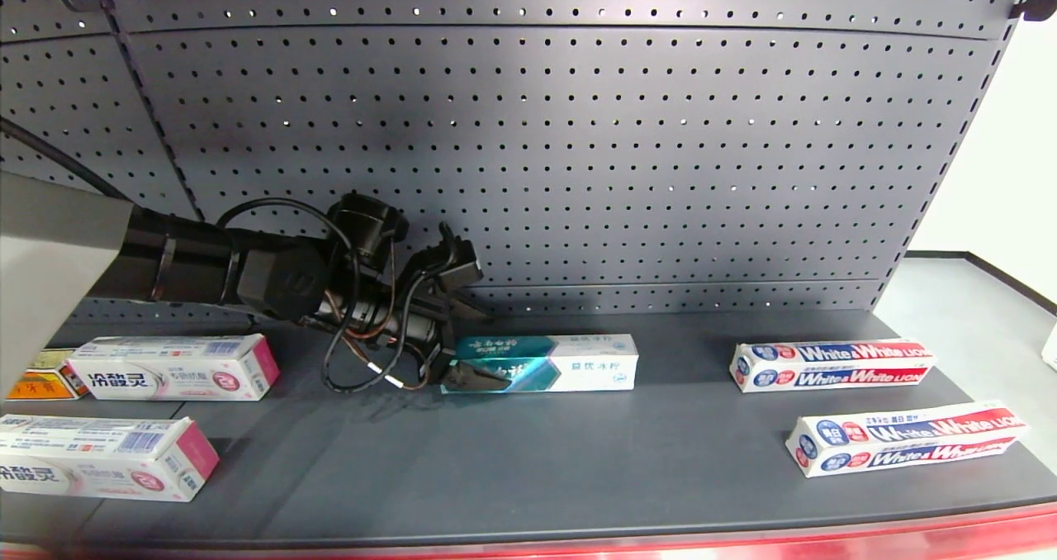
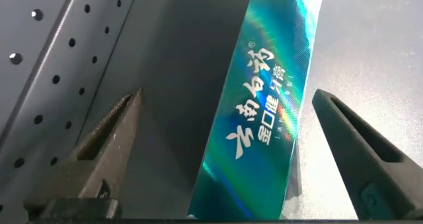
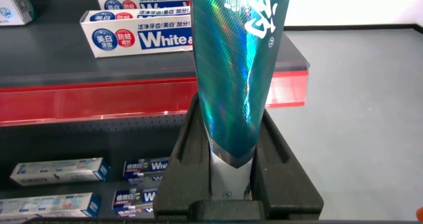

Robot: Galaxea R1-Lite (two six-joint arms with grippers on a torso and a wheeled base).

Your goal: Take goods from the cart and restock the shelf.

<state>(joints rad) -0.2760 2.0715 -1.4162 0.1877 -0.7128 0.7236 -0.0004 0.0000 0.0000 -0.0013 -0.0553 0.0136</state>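
Observation:
A teal-and-white toothpaste box (image 1: pixel 541 362) lies flat on the dark shelf (image 1: pixel 528 461), close to the pegboard back. My left gripper (image 1: pixel 469 345) is at the box's left end, open, with one finger on each side of it. In the left wrist view the teal box (image 2: pixel 264 118) runs between the spread fingers (image 2: pixel 112 138) with gaps on both sides. My right gripper (image 3: pixel 231 118) is shut on a second teal toothpaste box (image 3: pixel 241 52), held on end in front of the shelving.
Two pink-and-white boxes (image 1: pixel 177 367) (image 1: pixel 99 457) and an orange box (image 1: pixel 41 378) lie at the shelf's left. Two red-and-blue boxes (image 1: pixel 830 364) (image 1: pixel 904 438) lie at the right. The shelf has a red front lip (image 1: pixel 826 535). Lower shelves hold more boxes (image 3: pixel 59 171).

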